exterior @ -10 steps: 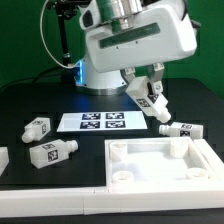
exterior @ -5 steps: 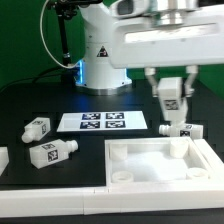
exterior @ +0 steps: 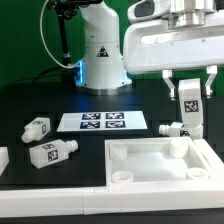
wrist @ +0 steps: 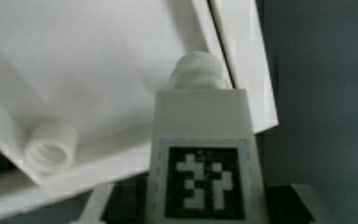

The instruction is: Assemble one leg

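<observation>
The leg (exterior: pixel 189 104) is gripped upright by the hand (exterior: pixel 190 90), fingers narrowed onto its sides and tag facing the ext. camera. It is held clear of the black worktop (exterior: pixel 20 105), above the far corner of the square tray piece (exterior: pixel 165 172) on the ext. view's right.

Only in the wrist view is the leg's round end seen pointing down at the tray's rim, w/ one raised corner post (wrist: pixel 48 150) just beside it. The ext. view alone shows the wider surroundings.

A second leg (exterior: pixel 174 129) lies just behind the tray's far edge, partly covered by the held one; contact betw. them can't be told. Two spare legs (exterior: pixel 37 128) (exterior: pixel 53 152) lie off the tray's left side, and the marker board (exterior: pixel 103 122) lies beyond its far left corner.
</observation>
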### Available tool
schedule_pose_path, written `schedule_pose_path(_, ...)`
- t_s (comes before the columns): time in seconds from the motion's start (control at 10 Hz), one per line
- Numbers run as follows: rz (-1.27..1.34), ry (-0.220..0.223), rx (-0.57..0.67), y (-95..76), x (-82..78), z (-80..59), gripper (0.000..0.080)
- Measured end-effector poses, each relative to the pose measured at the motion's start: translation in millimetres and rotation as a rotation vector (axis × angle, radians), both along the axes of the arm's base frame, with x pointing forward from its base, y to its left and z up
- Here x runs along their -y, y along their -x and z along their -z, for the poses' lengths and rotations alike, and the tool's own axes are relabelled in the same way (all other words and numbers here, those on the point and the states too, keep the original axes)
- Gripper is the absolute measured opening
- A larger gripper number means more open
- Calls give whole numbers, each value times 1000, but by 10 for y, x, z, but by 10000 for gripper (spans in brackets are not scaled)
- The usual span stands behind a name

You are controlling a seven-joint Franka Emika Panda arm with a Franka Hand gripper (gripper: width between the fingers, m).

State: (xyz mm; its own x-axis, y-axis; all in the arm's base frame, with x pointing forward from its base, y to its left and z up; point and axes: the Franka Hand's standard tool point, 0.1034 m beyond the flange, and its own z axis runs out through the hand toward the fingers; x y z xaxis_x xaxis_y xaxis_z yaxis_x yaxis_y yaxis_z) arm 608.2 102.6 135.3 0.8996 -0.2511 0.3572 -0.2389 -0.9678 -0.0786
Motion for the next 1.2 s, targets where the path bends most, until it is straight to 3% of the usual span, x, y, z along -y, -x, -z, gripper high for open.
schedule_pose_path(0.1, -101, 52, 13, -130, 104, -9, 287)
schedule_pose_path(0.2, -134, 72, 18, -203, 221, -9, 287)
schedule_pose_path(0.3, -77, 34, 18, -191, 211, -17, 287)
schedule_pose_path(0.6, -81, 33, 14, -175, 189, 19, 287)
schedule_pose_path(0.8, -146, 70, 82, -230, 78, 200, 287)
schedule_pose_path(0.9, -168, 88, 91, -274, 122, 236, 287)
schedule_pose_path(1.2, -177, 89, 124, -294, 34, 340, 287)
